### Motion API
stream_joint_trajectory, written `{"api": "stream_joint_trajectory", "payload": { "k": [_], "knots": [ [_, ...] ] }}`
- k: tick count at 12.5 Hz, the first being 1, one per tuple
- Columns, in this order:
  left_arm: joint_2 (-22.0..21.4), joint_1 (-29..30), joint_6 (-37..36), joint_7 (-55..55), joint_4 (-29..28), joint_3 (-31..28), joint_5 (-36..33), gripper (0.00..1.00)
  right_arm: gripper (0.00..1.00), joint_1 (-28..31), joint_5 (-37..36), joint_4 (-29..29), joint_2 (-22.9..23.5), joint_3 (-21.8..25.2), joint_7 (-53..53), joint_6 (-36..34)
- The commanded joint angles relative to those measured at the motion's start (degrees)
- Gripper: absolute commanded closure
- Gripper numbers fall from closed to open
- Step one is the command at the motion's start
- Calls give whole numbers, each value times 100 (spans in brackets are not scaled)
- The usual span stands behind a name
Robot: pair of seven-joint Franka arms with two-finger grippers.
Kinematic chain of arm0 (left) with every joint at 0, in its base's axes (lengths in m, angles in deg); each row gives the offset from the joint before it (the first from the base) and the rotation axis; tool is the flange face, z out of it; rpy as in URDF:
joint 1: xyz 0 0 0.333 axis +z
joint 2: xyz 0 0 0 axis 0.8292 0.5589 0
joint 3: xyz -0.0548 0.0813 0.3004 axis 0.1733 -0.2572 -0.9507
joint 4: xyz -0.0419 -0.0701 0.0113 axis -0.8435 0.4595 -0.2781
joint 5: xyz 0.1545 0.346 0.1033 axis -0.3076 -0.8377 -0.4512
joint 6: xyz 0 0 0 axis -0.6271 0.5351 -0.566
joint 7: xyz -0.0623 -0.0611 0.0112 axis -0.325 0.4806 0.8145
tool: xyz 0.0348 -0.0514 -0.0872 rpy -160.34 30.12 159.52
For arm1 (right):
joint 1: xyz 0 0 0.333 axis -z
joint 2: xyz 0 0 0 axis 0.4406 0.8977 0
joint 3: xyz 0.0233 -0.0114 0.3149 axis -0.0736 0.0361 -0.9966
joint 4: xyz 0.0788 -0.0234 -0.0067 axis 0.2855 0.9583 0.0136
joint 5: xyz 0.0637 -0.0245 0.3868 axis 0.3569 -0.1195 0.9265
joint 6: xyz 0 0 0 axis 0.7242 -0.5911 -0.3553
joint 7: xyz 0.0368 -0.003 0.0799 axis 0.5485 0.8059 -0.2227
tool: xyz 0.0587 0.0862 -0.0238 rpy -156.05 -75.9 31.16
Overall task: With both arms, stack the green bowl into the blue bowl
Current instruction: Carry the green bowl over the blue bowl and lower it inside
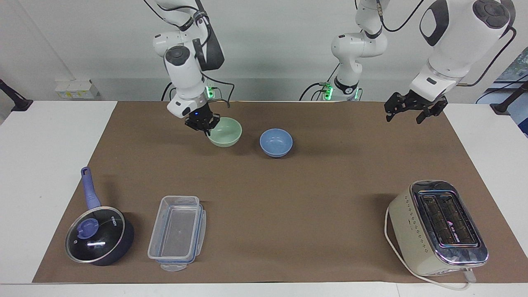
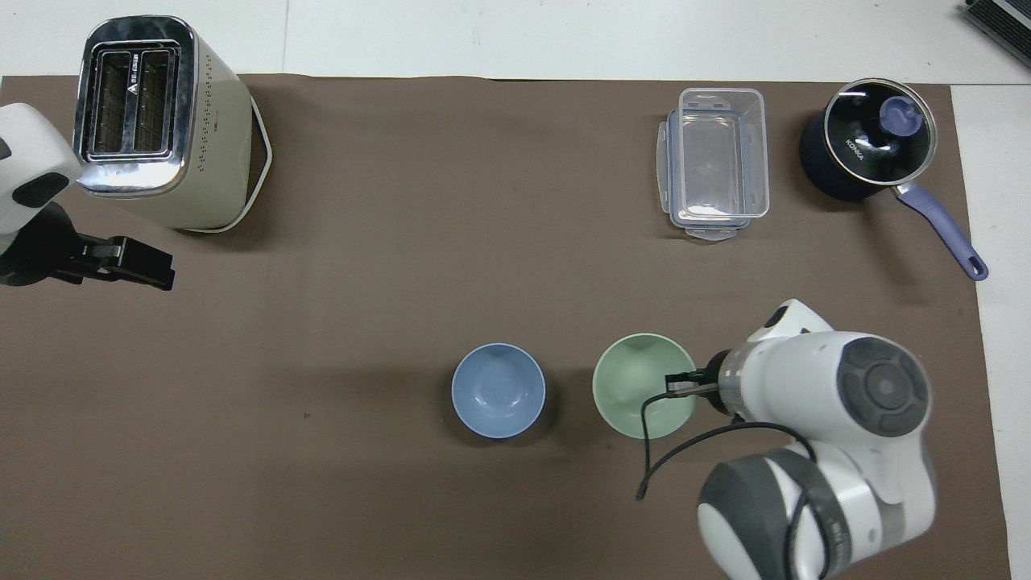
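Upper middle of the facing view, the right pincer (image 1: 205,125) pinches the rim of the raised green bowl (image 1: 225,132) beside the blue bowl (image 1: 276,142); light, stiff, probably slippery; the left pincer (image 1: 412,108) waits open.

The green bowl (image 1: 225,132) hangs just above the mat (image 1: 288,185) beside the blue bowl (image 1: 276,142), toward the right arm's end, while the box (image 1: 177,233) and pan (image 1: 99,235) there and the toaster (image 1: 437,229) at the left arm's end lie farther from the robots.
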Motion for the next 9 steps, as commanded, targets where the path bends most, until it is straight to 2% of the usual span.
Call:
{"api": "stream_joint_trajectory", "payload": {
  "k": [1, 4, 9],
  "knots": [
    [37, 32, -92, -10, 89, 34, -109, 0, 100, -548, 127, -559, 398, 25, 601, -25],
    [37, 32, -92, -10, 89, 34, -109, 0, 100, -1076, 127, -665, 855, 16, 1305, 359],
    [37, 32, -92, -10, 89, 34, -109, 0, 100, -1165, 135, -1105, 1444, -265, 2000, 485]
  ]
}}
